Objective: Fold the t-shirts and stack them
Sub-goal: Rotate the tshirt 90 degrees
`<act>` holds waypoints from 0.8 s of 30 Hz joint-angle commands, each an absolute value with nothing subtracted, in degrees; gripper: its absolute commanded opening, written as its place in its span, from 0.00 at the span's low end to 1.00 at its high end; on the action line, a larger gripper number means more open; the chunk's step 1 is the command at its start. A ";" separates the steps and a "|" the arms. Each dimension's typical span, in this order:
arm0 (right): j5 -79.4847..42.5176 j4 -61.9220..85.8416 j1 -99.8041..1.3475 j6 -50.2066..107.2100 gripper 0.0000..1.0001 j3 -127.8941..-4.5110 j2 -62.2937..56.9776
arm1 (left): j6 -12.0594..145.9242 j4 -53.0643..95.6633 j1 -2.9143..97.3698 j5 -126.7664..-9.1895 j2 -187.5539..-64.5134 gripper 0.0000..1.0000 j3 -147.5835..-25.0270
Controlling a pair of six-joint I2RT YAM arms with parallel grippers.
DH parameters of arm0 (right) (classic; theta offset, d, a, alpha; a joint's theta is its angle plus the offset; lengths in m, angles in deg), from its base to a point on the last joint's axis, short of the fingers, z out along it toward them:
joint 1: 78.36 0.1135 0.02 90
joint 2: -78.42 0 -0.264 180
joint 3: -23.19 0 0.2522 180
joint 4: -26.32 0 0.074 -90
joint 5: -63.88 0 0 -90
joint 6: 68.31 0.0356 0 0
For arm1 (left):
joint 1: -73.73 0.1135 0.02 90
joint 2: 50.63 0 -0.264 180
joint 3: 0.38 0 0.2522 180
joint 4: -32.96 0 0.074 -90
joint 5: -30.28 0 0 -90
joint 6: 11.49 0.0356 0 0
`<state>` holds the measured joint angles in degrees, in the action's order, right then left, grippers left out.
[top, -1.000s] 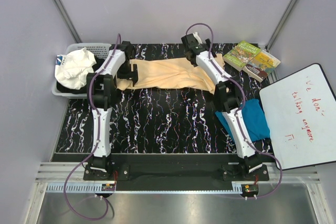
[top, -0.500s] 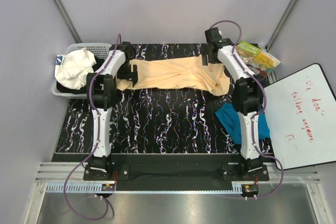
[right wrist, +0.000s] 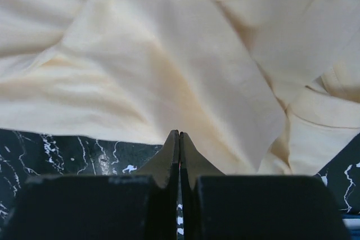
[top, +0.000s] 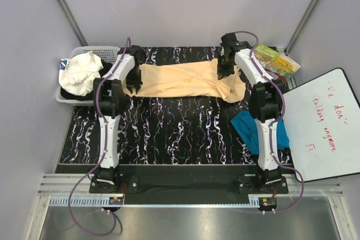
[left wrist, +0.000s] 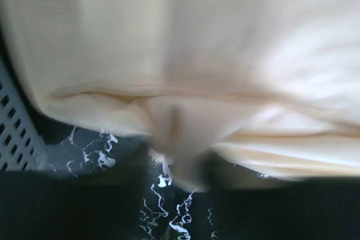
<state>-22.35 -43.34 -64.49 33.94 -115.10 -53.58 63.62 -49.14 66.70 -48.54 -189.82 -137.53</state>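
Right claw [right wrist: 179, 139] pressed together at the peach shirt's [top: 180, 80] right edge. Left claw [top: 135, 85] (blurred) I cannot tell. Lift both evenly.

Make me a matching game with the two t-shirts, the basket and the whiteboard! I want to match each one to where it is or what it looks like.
Things:
1. peach t-shirt
2. teal t-shirt
3. basket
4. whiteboard

Descriptions:
A. far left, with a white cloth inside
B. on the right edge, with red writing on it
C. spread out wide across the far middle
D. crumpled, just left of the whiteboard

Right pairs: 1-C, 2-D, 3-A, 4-B
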 commanded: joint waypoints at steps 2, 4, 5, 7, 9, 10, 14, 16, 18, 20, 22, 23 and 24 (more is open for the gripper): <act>-20.76 -50.20 -64.56 36.01 0.00 -119.15 -58.07 | 65.42 -49.27 67.22 -47.41 -191.52 0.00 -138.85; -22.16 -51.51 -64.47 36.01 0.00 -120.20 -59.65 | 65.50 -49.27 67.31 -47.24 -191.34 0.00 -138.85; -22.60 -52.04 -64.47 36.01 0.00 -120.90 -60.26 | 65.50 -49.27 67.31 -47.15 -191.34 0.00 -138.68; -23.57 -53.79 -64.47 35.84 0.00 -123.54 -62.98 | 65.50 -49.36 67.31 -47.32 -191.60 0.00 -138.59; -24.80 -55.20 -64.47 36.10 0.00 -126.44 -66.05 | 65.50 -49.27 67.31 -47.50 -191.60 0.00 -138.24; -25.15 -55.56 -64.47 36.36 0.00 -127.32 -67.11 | 65.59 -49.27 67.31 -47.76 -191.52 0.00 -138.06; -29.36 -56.61 -64.47 37.59 0.00 -133.90 -72.21 | 65.86 -50.32 67.31 -48.55 -191.34 0.00 -137.27; -30.95 -56.53 -64.47 37.51 0.00 -136.98 -75.29 | 66.03 -51.29 67.14 -50.13 -191.17 0.00 -136.75; -33.85 -56.00 -64.47 37.33 0.00 -141.90 -78.09 | 66.03 -51.64 66.87 -50.92 -190.64 0.00 -134.82; -35.17 -54.60 -64.47 36.28 0.00 -144.80 -79.68 | 66.38 -51.91 66.08 -52.94 -189.41 0.00 -132.19; -34.92 -50.92 -64.56 35.67 0.00 -144.91 -79.96 | 66.38 -52.08 65.03 -55.74 -188.19 0.00 -129.47; -34.30 -49.60 -64.56 35.66 0.00 -144.73 -80.04 | 66.30 -52.43 64.59 -56.54 -187.65 0.00 -128.49; -33.78 -47.32 -64.56 35.84 0.00 -144.73 -80.31 | 66.21 -52.52 63.98 -57.60 -187.13 0.00 -127.52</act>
<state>-30.07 -56.02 -64.36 36.50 -143.16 -77.30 65.63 -48.24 66.00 -50.37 -187.90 -132.79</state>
